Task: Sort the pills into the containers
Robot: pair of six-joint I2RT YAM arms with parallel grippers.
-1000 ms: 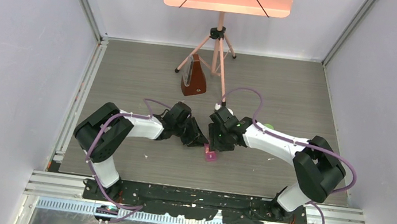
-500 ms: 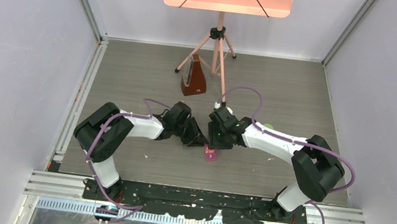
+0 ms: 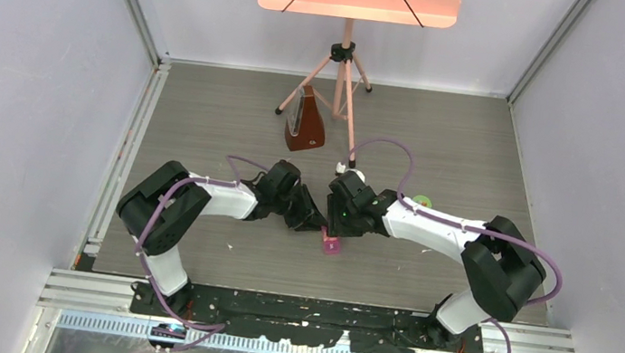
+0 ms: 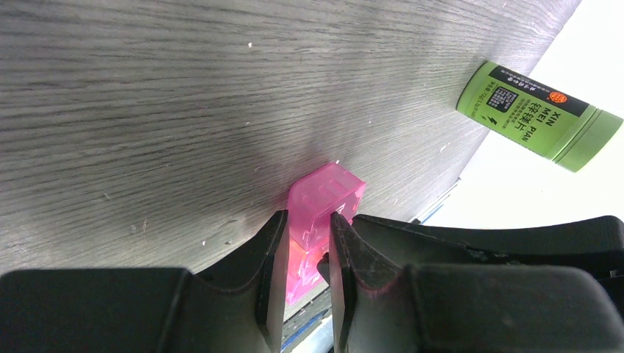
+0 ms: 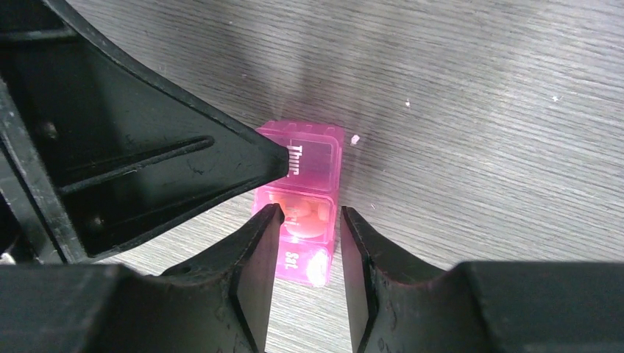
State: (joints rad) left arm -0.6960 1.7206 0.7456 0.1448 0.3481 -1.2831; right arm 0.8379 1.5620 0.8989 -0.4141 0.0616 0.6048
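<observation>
The pink pill box [image 3: 332,246] lies on the wooden table between both grippers. My left gripper [image 4: 307,215] is shut on one end of the pill box [image 4: 327,187]. In the right wrist view the box [image 5: 316,151] shows lids marked "Thur" and "Sat". Orange pills [image 5: 305,213] show through the middle compartment. My right gripper [image 5: 310,209] is open, its jaws standing either side of that middle compartment with a small gap on the right. Both grippers meet at the box in the top view: left [image 3: 319,225], right [image 3: 341,230].
A green cylindrical bottle [image 4: 537,110] stands on the table beyond the box; it shows as a green spot [image 3: 422,200] behind my right arm. A brown metronome [image 3: 305,125] and a pink music stand tripod [image 3: 342,71] stand at the back. White specks [image 5: 355,138] dot the table.
My right arm has shifted slightly, uncovering more of the green bottle behind it. The left arm and the pill box have not moved.
</observation>
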